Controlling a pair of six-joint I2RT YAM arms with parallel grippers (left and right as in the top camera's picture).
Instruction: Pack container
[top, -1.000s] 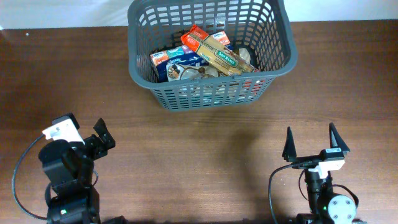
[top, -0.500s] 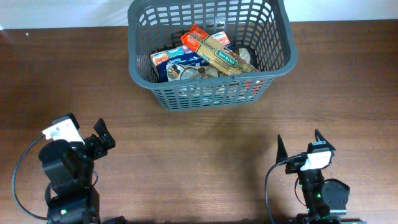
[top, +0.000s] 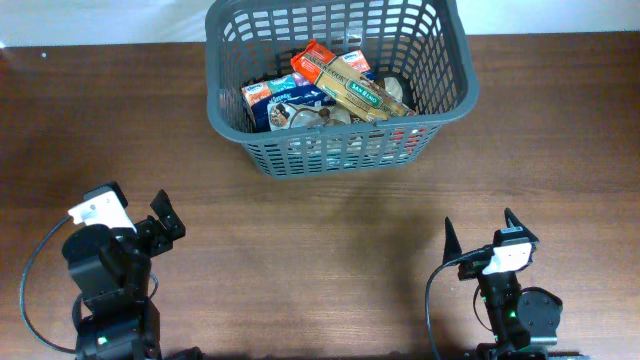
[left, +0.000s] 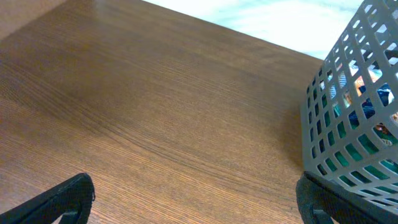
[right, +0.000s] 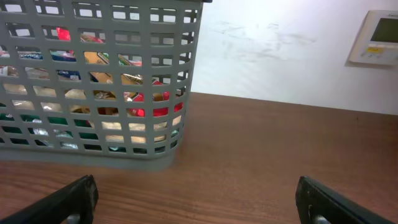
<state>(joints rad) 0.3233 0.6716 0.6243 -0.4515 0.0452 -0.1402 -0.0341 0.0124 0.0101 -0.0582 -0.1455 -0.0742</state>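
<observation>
Step in hand: judging by the bare wood, packing looks finished or nearly so; no loose grocery shows on the worktop (top: 300, 250) in any view.
Container: the dark grey lattice basket (top: 340, 150) stands at the far middle of the worktop, well apart from both arms.
Contents: a long tan pasta box (top: 358, 90) lies slantwise on top, with an orange packet (top: 312, 58) at its far-left end and blue-and-white pouches (top: 285, 98) to its left. More packets show through the slots, too small to name.
Left arm (top: 105, 265): near-left corner, left jaws spread wide, nothing between them.
Right arm (top: 515, 300): near-right, right jaws likewise apart and empty, pointing at the basket.
Next move: probably none is needed. If another item appears, an arm needs a clear reach over the high rim.
</observation>
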